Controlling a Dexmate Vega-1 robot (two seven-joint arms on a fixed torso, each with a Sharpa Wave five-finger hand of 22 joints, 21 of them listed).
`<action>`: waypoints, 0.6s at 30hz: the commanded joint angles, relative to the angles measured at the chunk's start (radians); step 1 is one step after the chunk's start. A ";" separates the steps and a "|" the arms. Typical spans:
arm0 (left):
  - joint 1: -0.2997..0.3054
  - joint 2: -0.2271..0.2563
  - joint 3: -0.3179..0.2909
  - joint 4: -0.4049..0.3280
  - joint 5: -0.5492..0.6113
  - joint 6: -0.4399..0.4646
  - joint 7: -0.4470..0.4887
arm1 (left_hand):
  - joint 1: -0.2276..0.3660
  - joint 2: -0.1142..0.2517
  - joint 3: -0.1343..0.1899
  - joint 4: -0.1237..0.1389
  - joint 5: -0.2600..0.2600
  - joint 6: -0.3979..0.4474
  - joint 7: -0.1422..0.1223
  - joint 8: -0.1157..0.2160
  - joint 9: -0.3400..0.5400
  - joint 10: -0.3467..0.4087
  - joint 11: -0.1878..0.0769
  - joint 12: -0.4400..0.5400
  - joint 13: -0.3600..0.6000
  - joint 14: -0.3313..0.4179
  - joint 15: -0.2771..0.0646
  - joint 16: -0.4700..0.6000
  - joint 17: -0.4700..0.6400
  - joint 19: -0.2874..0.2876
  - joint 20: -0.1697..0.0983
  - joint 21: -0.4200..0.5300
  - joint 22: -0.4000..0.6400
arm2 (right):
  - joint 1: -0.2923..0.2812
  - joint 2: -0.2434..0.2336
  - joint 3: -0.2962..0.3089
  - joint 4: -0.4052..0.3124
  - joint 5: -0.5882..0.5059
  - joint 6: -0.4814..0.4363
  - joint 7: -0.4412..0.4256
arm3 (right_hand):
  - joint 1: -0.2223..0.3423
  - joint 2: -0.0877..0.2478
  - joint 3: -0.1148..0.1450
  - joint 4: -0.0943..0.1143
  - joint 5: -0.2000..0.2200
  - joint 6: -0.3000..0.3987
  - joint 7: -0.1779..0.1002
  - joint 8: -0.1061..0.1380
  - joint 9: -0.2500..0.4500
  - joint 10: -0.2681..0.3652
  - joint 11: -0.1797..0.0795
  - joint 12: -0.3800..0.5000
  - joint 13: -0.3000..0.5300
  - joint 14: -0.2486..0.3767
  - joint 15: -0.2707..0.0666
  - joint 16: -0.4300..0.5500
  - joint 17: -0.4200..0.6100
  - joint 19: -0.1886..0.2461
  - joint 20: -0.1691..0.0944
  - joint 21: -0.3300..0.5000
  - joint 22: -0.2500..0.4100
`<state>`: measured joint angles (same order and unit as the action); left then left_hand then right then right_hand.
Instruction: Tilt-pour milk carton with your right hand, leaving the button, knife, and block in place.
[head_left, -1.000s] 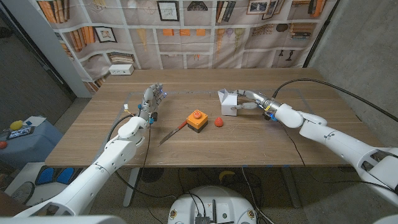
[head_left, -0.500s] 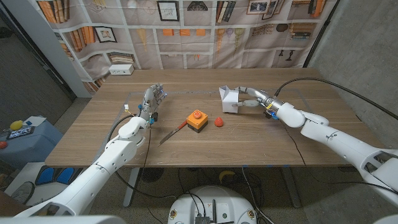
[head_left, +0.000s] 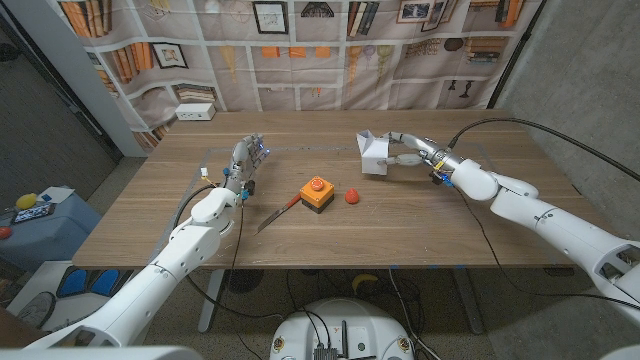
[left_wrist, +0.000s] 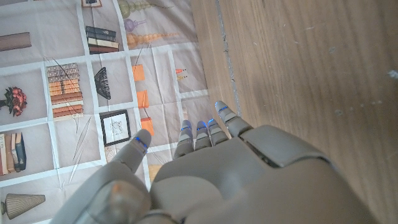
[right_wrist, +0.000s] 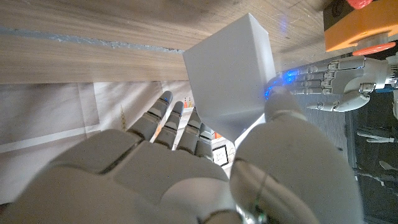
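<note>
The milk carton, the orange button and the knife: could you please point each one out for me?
milk carton (head_left: 375, 154), head view, its white side facing the camera.
button (head_left: 316, 193), head view, the orange box's top.
knife (head_left: 276, 214), head view, its blade.

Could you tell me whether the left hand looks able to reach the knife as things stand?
Probably yes: the left hand holds nothing, and the knife lies just beside that arm on bare table, with nothing between them.

White box (head_left: 194, 111) at table's (head_left: 330, 245) far left; bookshelf-print backdrop (head_left: 300, 50) behind.
</note>
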<state>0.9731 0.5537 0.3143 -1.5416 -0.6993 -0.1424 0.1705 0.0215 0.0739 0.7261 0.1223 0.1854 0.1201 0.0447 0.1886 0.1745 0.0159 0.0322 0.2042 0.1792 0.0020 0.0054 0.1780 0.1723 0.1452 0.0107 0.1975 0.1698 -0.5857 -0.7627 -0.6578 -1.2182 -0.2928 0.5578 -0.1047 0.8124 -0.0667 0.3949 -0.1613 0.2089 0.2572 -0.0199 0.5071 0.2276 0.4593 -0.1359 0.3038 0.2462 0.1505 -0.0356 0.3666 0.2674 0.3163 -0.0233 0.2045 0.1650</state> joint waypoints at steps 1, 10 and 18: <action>0.008 0.007 -0.003 -0.010 -0.002 -0.001 -0.005 | -0.007 0.072 0.004 0.004 0.007 0.007 -0.002 0.001 0.004 0.006 0.006 -0.003 0.003 0.004 0.004 0.004 0.002 0.004 0.001 0.002 0.005 | -0.006 -0.062 0.037 -0.105 0.020 -0.108 0.119 | -0.002 0.009 -0.001 0.006 -0.003 0.008 0.004 0.004 -0.001 0.012 -0.002 0.000 0.004 0.010 -0.057 0.009 0.003 0.007 0.003 0.002 0.006; 0.001 0.009 -0.005 -0.002 -0.006 0.002 -0.013 | -0.007 0.072 0.004 0.004 0.007 0.010 -0.002 0.001 0.004 0.007 0.006 -0.003 0.003 0.004 0.005 0.003 0.002 0.004 0.000 0.002 0.005 | -0.002 -0.107 0.057 -0.185 0.025 -0.184 0.202 | -0.005 0.012 -0.003 0.008 -0.006 0.009 0.006 0.005 -0.002 0.015 -0.002 -0.003 0.006 0.011 -0.056 0.012 0.004 0.025 0.001 0.007 0.006; -0.002 0.008 -0.006 0.006 -0.009 0.000 -0.016 | -0.006 0.072 0.005 0.003 0.007 0.012 -0.001 0.001 0.004 0.008 0.006 -0.003 0.003 0.003 0.005 0.003 0.002 0.005 0.001 0.002 0.005 | 0.008 -0.140 0.065 -0.253 -0.003 -0.246 0.259 | -0.004 0.017 -0.005 0.008 -0.008 0.007 0.009 0.004 -0.004 0.018 -0.001 -0.006 0.008 0.018 -0.055 0.016 0.005 0.034 0.002 0.007 0.006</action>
<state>0.9772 0.5611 0.3108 -1.5465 -0.7039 -0.1424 0.1609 0.0215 0.0739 0.7260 0.1223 0.1854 0.1235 0.0411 0.1886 0.1745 0.0195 0.0359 0.2042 0.1791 0.0020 0.0053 0.1780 0.1724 0.1452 0.0107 0.1975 0.1698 -0.5881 -0.8574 -0.6099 -1.3838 -0.2739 0.3922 0.0758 0.8038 -0.0585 0.3905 -0.1572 0.2011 0.2626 -0.0144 0.5071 0.2229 0.4681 -0.1377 0.3008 0.2491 0.1612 -0.0394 0.3745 0.2673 0.3436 -0.0219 0.2045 0.1704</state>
